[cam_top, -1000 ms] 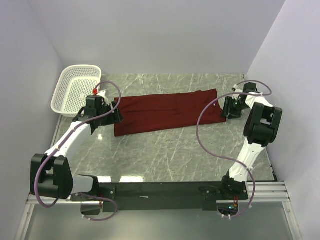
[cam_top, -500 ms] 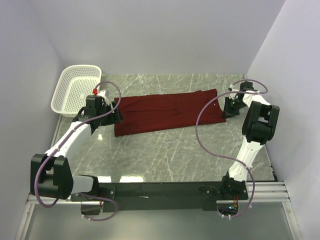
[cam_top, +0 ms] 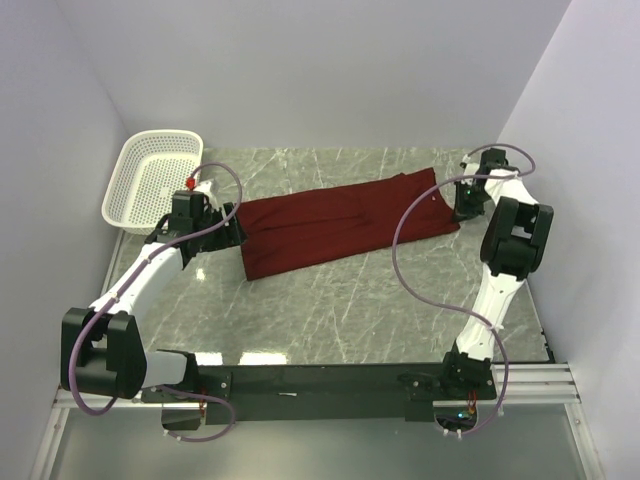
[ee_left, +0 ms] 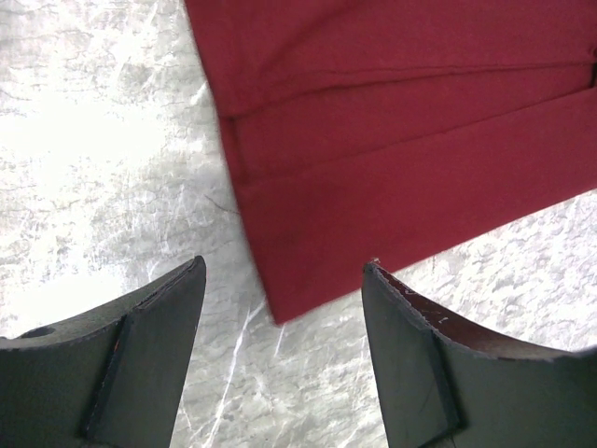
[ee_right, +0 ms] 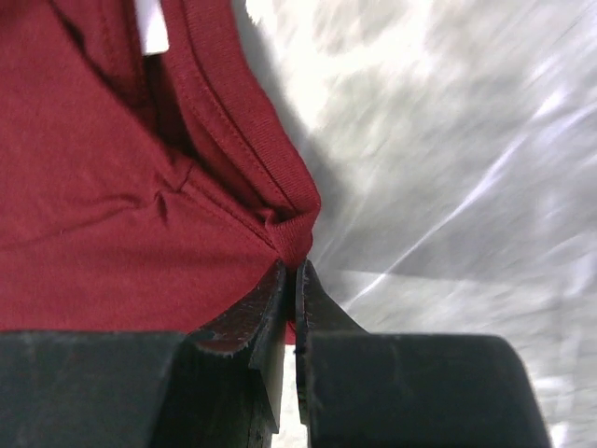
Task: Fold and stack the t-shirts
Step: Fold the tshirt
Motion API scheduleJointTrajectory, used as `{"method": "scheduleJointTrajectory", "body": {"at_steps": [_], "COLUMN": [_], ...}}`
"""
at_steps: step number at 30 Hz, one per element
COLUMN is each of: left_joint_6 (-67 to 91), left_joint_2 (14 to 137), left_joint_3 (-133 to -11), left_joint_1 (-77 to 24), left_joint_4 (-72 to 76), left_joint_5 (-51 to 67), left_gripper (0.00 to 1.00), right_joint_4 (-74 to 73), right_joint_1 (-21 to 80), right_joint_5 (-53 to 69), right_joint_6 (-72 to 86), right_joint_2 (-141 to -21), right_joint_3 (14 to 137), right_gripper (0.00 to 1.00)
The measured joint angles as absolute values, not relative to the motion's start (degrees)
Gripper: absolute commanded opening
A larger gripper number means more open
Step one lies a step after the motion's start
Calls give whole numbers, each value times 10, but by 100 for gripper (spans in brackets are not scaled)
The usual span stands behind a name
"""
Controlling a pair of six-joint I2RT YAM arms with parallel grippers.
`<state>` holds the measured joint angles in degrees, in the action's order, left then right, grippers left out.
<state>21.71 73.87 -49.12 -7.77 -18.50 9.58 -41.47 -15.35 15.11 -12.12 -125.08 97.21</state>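
One maroon t-shirt (cam_top: 340, 225) is lying mid-frame, right end effector (ee_right: 291, 280) pinching its edge, left end effector (ee_left: 284, 280) hanging spread, one basket (cam_top: 118, 190) upper left.

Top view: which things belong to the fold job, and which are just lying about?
Job:
- maroon t-shirt, spread on the table
- right gripper, shut on its collar end
- left gripper, open over its other end

Lying about:
- white perforated basket, far left corner, apart from the shirt
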Motion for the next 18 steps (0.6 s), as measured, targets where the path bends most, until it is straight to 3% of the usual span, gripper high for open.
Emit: {"method": "scheduleJointTrajectory", "body": {"at_steps": [6, 8, 9, 10, 13, 18], "left_joint_6": [218, 219, 220, 220, 222, 222], "left_joint_2": [757, 769, 775, 780, 802, 840], "left_joint_3": [-496, -502, -506, -509, -526, -556], "left_joint_1": [-78, -78, -78, -78, -78, -78], "left_joint_4": [-186, -187, -187, -187, -187, -187], "left_joint_5": [100, 103, 104, 106, 110, 114], "left_gripper": [73, 72, 72, 72, 71, 69], "right_joint_4": [-439, -440, -437, -435, -424, -377], "right_joint_1": [-151, -148, -147, -146, -141, -130], "right_joint_5": [98, 79, 69, 64, 42, 30], "right_joint_6": [-123, -118, -114, -110, -104, -106], "right_joint_2": [-1353, -1390, -1406, -1410, -1414, -1363], "right_joint_3": [1152, 1216, 1245, 1253, 1264, 1187], "right_gripper": [0, 17, 36, 41, 53, 62]}}
